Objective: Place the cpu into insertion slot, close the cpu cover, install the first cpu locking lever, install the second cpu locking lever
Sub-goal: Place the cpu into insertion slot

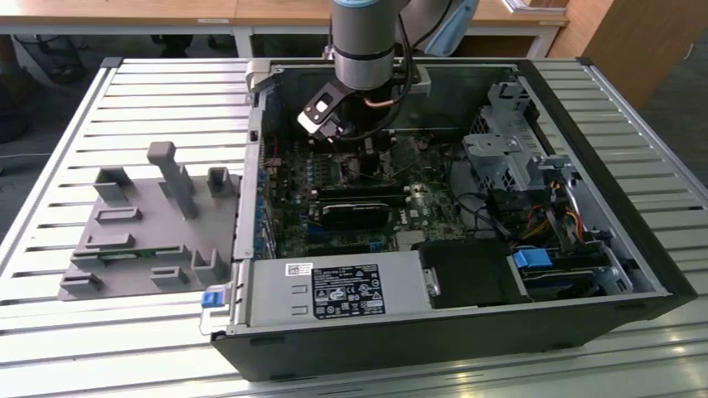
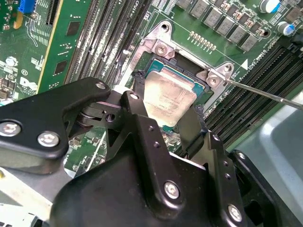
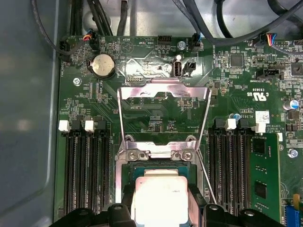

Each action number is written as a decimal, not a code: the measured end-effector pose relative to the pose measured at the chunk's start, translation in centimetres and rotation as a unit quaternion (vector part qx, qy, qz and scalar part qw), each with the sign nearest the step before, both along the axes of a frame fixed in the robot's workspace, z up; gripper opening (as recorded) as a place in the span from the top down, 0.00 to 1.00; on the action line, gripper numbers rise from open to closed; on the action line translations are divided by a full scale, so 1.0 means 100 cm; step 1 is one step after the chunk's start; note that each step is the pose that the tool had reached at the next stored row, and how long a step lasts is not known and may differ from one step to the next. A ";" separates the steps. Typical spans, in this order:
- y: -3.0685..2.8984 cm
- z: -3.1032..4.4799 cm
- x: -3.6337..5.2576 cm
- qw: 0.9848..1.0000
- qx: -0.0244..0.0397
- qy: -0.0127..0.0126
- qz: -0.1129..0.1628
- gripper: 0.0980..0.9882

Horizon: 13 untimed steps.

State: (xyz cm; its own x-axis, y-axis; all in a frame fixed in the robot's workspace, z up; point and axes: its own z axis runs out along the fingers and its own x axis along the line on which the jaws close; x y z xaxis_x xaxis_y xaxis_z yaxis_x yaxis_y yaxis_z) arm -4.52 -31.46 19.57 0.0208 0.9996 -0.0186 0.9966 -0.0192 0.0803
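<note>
The gripper (image 2: 166, 111) is clamped on opposite edges of the cpu (image 3: 161, 198), holding it at the insertion slot (image 2: 154, 68) (cpu cover (image 3: 163, 90) hinged open). The arm (image 1: 363, 41) points vertically down into the computer case (image 1: 619, 166).

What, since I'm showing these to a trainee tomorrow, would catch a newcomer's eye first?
The open computer case on the slatted table, with the grey arm reaching down into it, dominates the exterior view. In the second wrist view the gripper clasps a silvery chip at the socket; the first wrist view shows the metal cover frame standing open.
</note>
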 end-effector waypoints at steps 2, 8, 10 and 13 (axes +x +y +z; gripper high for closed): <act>-0.0001 -0.0005 0.0000 1.000 0.000 0.000 0.000 0.52; 0.0000 -0.0007 0.0000 1.000 0.000 0.000 0.000 0.52; 0.0000 -0.0008 0.0000 1.000 0.000 0.000 0.000 0.52; 0.0000 -0.0008 0.0000 1.000 0.000 0.000 0.000 0.50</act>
